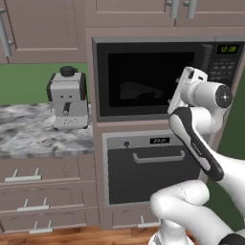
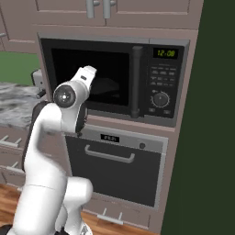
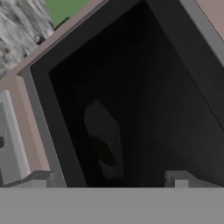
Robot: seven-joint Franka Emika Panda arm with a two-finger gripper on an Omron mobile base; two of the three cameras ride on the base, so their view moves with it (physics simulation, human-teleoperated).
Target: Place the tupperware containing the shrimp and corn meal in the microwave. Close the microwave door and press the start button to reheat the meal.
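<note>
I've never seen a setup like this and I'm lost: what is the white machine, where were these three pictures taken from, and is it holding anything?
The white jointed robot arm stands on a base that can drive, in a rendered kitchen. Two pictures come from cameras on that base, behind the arm to its left and right. The third comes from a camera on the hand, looking along its tool, whose fingertips stand wide apart with nothing between them. Ahead is the dark grey built-in microwave with its glass-windowed door shut. Through the glass a dim shallow tray shows inside; its contents are too dark to tell. Below sits a grey oven. On the marble counter stands a grey coffee machine.
</note>
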